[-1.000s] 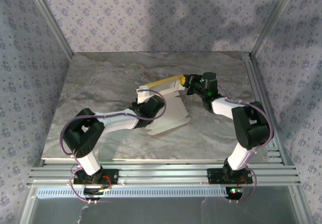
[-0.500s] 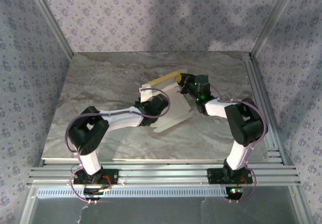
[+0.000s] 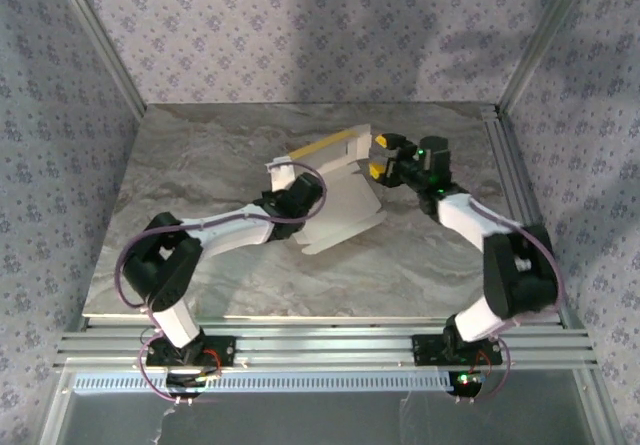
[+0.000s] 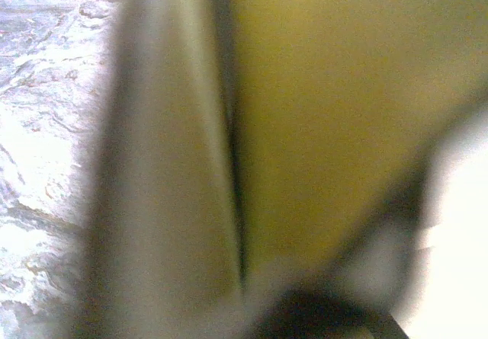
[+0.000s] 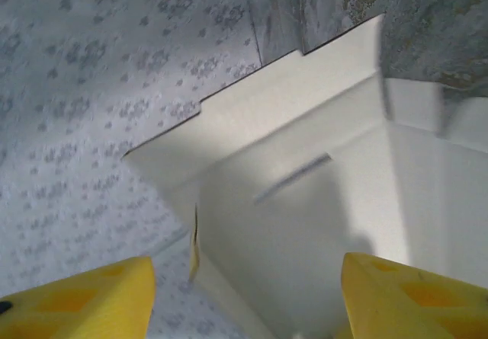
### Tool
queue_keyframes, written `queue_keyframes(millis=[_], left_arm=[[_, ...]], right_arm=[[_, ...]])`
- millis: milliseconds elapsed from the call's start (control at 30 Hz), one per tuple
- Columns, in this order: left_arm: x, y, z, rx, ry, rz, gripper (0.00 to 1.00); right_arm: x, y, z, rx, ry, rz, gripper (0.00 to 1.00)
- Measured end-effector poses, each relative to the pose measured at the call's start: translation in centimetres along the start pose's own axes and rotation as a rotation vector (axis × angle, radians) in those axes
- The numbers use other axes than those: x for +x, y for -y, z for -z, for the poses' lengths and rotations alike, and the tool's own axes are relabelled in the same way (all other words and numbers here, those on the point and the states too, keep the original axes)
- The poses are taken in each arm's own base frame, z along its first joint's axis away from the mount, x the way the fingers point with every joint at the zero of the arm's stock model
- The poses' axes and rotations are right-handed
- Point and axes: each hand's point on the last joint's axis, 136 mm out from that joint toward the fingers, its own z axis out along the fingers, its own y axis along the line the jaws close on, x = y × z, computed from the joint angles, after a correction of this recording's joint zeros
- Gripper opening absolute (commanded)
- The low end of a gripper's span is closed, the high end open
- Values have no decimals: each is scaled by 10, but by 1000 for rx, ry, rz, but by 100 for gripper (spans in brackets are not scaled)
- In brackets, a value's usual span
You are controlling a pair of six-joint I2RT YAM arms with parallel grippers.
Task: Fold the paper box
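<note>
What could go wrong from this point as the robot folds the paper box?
The right gripper stands open beside the raised yellow flap, so the flap may fall back unfolded. The shut left gripper grips the left end of the paper box; a push from the right could slide the thin card across the smooth table.

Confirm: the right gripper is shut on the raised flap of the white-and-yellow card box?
No. The right gripper is open, not clamping the raised flap of the white-and-yellow card box; the right wrist view shows its yellow fingers spread apart.
</note>
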Motion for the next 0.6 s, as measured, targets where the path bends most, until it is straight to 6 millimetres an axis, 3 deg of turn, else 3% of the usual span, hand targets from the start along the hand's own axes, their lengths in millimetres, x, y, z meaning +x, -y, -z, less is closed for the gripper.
queue_keyframes(millis=[100,167,267,367,500,600], left_arm=[[-15,-8,-4,24,-19,-5,0],[-21,-5,-5,54,-47,-47,0],[-28,6,-4,124,-103,-93,0],[-33,13,-4,184,-146,-116,0],[-30,13,-4,228,-208,-147,0],[-27,17,-1,258,-238,-169,0]], right_arm=[[10,-26,39,31,18,225,62],[15,-51,54,48,36,429,60],[21,-91,66,74,70,702,57],[34,-118,72,89,94,915,56],[41,-123,57,162,64,1035,51],[31,-99,33,258,30,1060,51]])
